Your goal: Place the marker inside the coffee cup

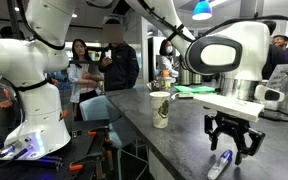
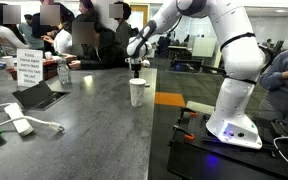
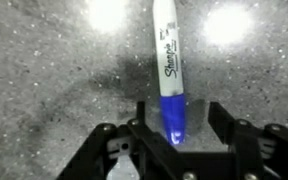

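Note:
The marker (image 3: 166, 50) lies flat on the grey speckled counter, a white barrel with black lettering and a blue cap. In the wrist view its blue cap sits between the fingers of my gripper (image 3: 179, 125), which is open with a gap on each side. In an exterior view the gripper (image 1: 234, 138) hovers just above the marker (image 1: 220, 165) near the counter's front edge. The coffee cup (image 1: 160, 109) stands upright further back on the counter. It also shows in an exterior view (image 2: 137, 92), with the gripper (image 2: 136, 68) behind it. I cannot make out the marker there.
A green item (image 1: 196, 93) lies on the counter behind the cup. A black hatch stands open in the counter, and a printed sign (image 2: 29, 66), a bottle (image 2: 64, 72) and a white device with cable (image 2: 18, 124) sit on the counter. People sit beyond the counter's far side.

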You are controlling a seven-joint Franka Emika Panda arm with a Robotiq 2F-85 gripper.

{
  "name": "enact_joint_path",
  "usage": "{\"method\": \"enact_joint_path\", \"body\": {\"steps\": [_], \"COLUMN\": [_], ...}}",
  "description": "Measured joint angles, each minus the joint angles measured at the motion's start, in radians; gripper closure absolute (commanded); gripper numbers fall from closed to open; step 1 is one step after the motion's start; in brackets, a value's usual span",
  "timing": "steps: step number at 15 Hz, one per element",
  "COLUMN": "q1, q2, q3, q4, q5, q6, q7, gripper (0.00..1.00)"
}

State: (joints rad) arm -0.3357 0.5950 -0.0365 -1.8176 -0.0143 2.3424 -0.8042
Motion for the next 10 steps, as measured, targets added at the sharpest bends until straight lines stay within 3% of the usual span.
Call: {"method": "enact_joint_path", "body": {"steps": [2, 6, 10], "q1": [-0.003, -0.011, -0.012], "q2": [0.01, 0.012, 0.012], "q3": [0.0, 0.0, 0.001], "q4": [0.003, 0.012, 0.012], "q5": [-0.001, -0.006, -0.006], "q6": [0.0, 0.0, 0.0], "q7": [0.0, 0.0, 0.0], "gripper": [0.65, 0.97, 0.94]}}
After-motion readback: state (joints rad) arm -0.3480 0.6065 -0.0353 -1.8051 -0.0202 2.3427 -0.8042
